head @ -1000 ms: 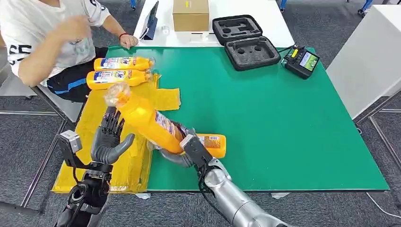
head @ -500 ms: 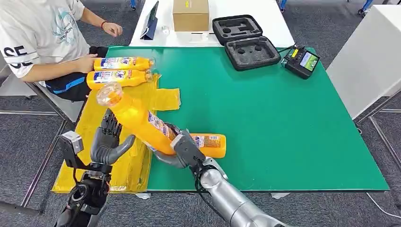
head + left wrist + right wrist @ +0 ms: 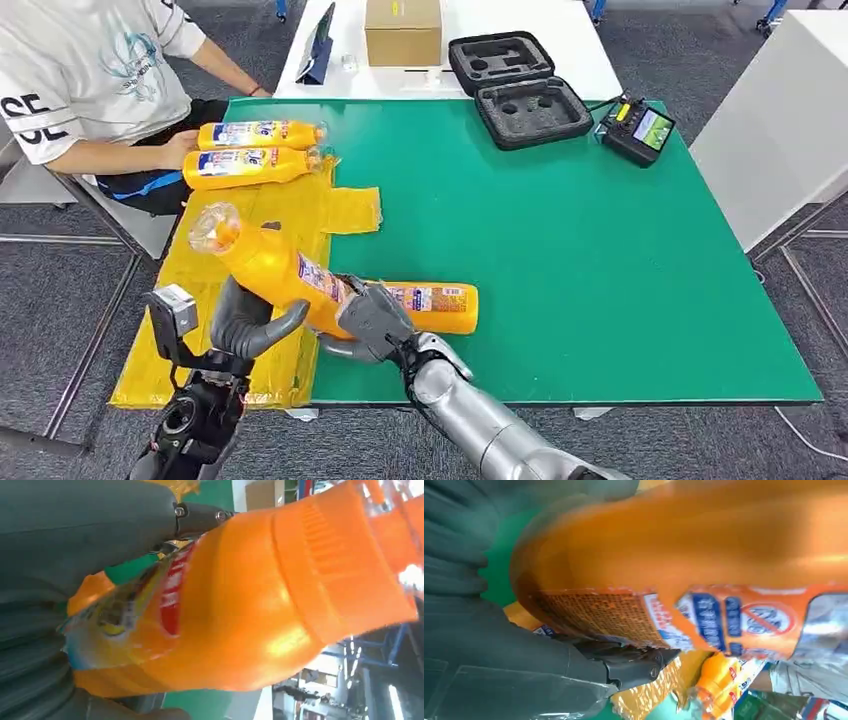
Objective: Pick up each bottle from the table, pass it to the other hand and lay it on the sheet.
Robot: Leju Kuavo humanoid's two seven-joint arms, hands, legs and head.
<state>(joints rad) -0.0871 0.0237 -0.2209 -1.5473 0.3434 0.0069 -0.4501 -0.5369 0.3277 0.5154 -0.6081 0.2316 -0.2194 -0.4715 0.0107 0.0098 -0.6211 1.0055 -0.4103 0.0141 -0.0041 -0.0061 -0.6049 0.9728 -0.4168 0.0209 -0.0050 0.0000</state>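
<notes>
In front of me lies a surface covered by a green mat, set on thin metal legs over a floor of dark grey carpet tiles. Beyond its far edge stands a white table carrying a brown cardboard box, an open black foam-lined case and a dark tablet propped upright. A small black device with a lit screen sits at the green mat's far right corner. To my right stands a white cabinet. At my far left a person in a white shirt sits beside the surface. The light is even and bright.
</notes>
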